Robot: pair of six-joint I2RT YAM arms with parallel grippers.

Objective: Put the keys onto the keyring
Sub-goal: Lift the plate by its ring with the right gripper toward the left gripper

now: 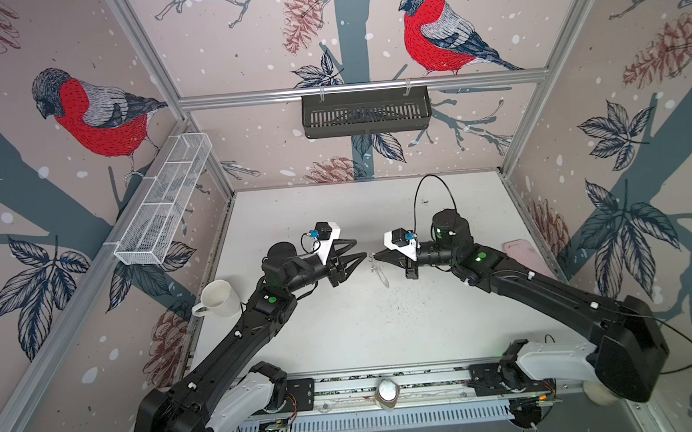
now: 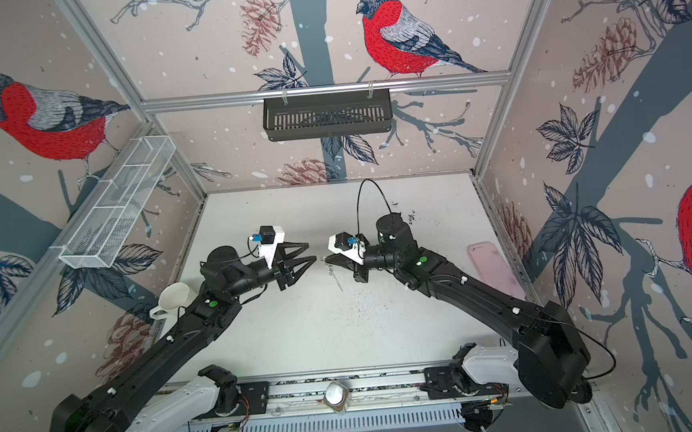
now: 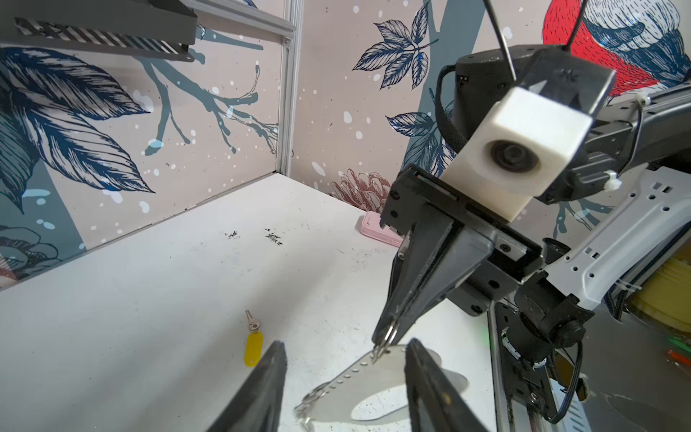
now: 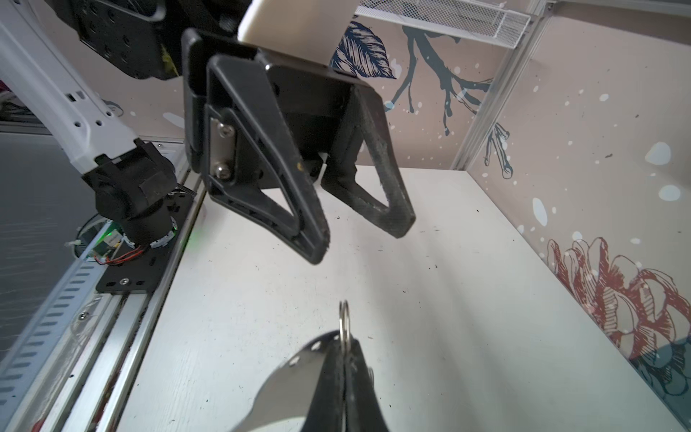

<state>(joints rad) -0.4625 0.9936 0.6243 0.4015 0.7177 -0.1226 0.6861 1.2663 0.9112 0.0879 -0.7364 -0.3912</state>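
The keyring is a flat grey plate with a row of small holes and little metal rings. It hangs above the table from my right gripper, which is shut on one ring at the plate's edge. In both top views the plate dangles from the right gripper at mid-table. My left gripper is open and faces it tip to tip, its jaws either side of the plate's upper edge without touching. The keys, one small key on a yellow tag, lie on the table beyond; both top views hide them.
A white mug stands by the left wall beside the left arm. A pink flat case lies by the right wall. A black basket hangs on the back wall and a white mesh basket on the left one.
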